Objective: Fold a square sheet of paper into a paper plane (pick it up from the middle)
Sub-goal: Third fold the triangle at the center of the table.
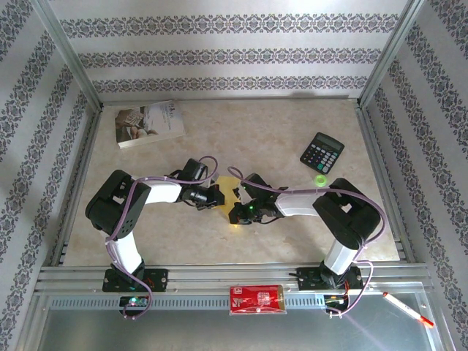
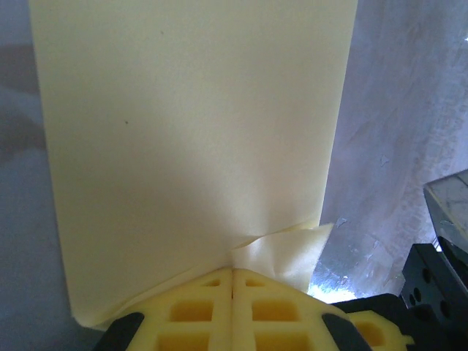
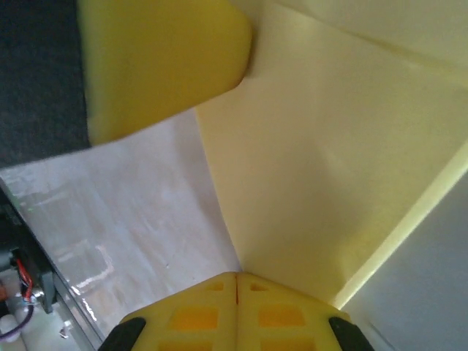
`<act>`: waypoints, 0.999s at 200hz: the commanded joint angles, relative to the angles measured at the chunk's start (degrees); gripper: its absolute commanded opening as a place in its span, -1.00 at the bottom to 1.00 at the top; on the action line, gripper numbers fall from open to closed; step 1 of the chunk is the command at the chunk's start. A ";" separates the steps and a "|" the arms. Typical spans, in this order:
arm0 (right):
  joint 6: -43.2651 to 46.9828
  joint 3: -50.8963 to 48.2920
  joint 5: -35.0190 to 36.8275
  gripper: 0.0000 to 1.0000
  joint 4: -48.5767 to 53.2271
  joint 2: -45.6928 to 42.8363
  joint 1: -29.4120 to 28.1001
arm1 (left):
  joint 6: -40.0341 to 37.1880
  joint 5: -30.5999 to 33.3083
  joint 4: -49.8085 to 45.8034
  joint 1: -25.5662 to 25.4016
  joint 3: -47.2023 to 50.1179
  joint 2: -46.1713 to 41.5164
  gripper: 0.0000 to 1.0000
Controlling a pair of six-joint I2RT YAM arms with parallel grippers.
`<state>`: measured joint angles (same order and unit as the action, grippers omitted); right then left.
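The square sheet of paper [image 1: 229, 189] is yellow and held between my two grippers at the middle of the table. My left gripper [image 2: 232, 270] is shut on its near edge, where a small corner flap [image 2: 289, 252] curls out. The sheet [image 2: 190, 139] stretches away from those jaws. My right gripper [image 3: 237, 275] is shut on another edge of the sheet [image 3: 329, 168], which shows a long fold line along its right side. A yellow finger [image 3: 161, 58] of the left gripper presses the paper at the top left of the right wrist view. The paper plane is not finished yet.
A white printed book [image 1: 148, 123] lies at the back left and a black calculator [image 1: 322, 152] at the back right, with a small green object [image 1: 320, 179] just in front of it. A red packet [image 1: 256, 298] and a pen [image 1: 407, 308] rest on the near metal rail.
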<state>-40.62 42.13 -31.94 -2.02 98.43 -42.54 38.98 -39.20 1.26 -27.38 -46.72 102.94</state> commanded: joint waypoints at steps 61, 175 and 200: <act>-0.86 -5.77 0.98 -0.97 -3.95 2.60 0.54 | 2.81 3.96 -1.54 -0.12 0.73 -0.64 -0.91; -0.38 -7.15 1.57 -0.97 -3.98 2.64 0.88 | 7.60 4.76 -3.28 -6.00 2.00 -7.04 -1.00; -0.34 -7.32 1.71 -0.98 -3.87 2.64 1.02 | 8.14 4.46 -3.08 -6.96 1.09 -4.55 -1.00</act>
<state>-41.71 37.45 -34.35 -11.20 98.30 -41.71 45.67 -35.44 -0.16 -33.15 -45.10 96.01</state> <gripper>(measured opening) 0.042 0.045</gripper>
